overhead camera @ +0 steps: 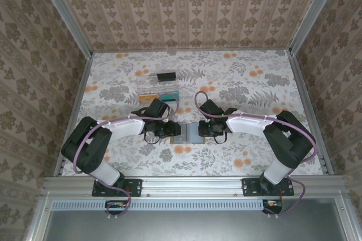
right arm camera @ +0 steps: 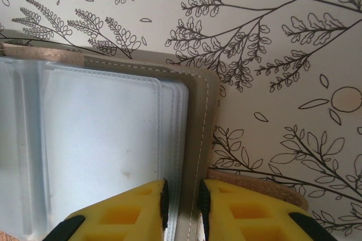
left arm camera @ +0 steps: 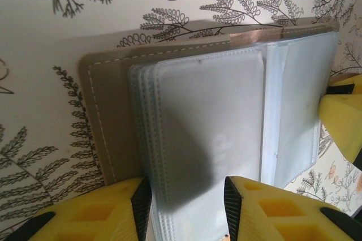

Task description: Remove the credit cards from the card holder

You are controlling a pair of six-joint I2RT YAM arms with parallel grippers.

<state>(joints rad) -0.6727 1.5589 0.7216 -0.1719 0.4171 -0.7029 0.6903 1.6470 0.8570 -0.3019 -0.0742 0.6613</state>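
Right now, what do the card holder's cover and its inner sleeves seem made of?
The cover of the card holder looks like matte taupe leather or imitation leather, given the pale stitching along its edge. The sleeves look like frosted clear plastic, with seamed borders.

Lab booth (wallpapered walls [overhead camera: 186,3], aluminium frame [overhead camera: 192,183])

Table [overhead camera: 237,77] w/ floral-print cover: grey leaves & orange blooms; close up, black line-drawn ferns on white. Clear plastic tray [overhead camera: 144,85] sits left of centre, toward far side of table, w/ smth dark [overhead camera: 166,75] in its far part. Brown patterned wallpaper [overhead camera: 186,3] on 3 sides. Metal rail [overhead camera: 192,184] along near edge.
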